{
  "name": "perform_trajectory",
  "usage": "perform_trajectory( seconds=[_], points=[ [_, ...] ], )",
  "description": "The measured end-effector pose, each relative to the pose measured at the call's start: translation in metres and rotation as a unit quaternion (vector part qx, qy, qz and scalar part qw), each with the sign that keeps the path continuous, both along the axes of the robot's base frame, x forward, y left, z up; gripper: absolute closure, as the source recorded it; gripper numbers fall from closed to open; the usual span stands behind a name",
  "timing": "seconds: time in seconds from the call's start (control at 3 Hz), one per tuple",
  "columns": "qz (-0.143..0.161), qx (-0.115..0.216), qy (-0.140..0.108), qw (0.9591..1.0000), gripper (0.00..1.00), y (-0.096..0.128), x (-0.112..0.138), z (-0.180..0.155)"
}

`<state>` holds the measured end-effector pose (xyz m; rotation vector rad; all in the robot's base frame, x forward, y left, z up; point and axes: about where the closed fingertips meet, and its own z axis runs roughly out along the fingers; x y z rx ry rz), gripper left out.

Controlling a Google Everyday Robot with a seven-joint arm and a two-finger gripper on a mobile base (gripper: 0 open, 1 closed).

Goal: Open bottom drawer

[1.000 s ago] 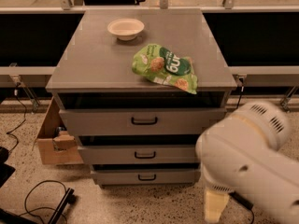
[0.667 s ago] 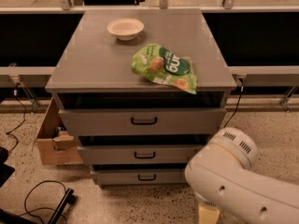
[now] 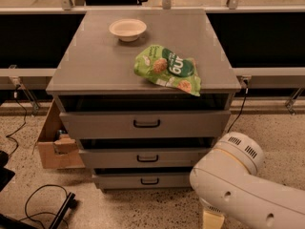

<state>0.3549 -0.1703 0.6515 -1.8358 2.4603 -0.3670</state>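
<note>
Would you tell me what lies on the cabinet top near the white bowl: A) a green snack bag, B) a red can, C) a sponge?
A: a green snack bag lies near the bowl; the hand is low at bottom right, off the bottom drawer.

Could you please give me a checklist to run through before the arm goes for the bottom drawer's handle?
1. Is the bottom drawer located? Ok: it is the lowest of three fronts.
2. Is its black loop handle unobstructed? Ok.
3. Is the gripper at the handle? Not ok: it sits at the picture's lower edge under the arm, right of the drawer.
4. Is the floor ahead free? Ok: the cable lies off to the left.
5. Is the chip bag out of the way? Ok: it lies on the cabinet top.
</note>
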Motion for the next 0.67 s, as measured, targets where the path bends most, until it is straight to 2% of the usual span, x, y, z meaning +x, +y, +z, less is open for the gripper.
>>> perform_trajectory(
  seconds=[0.33,0.67],
  points=[
    [0.013,0.009,0.000,0.9999,0.00,0.017,0.008,-0.015],
    [0.041,0.042,-0.008,0.9983,0.00,0.054,0.041,-0.057]
  ],
)
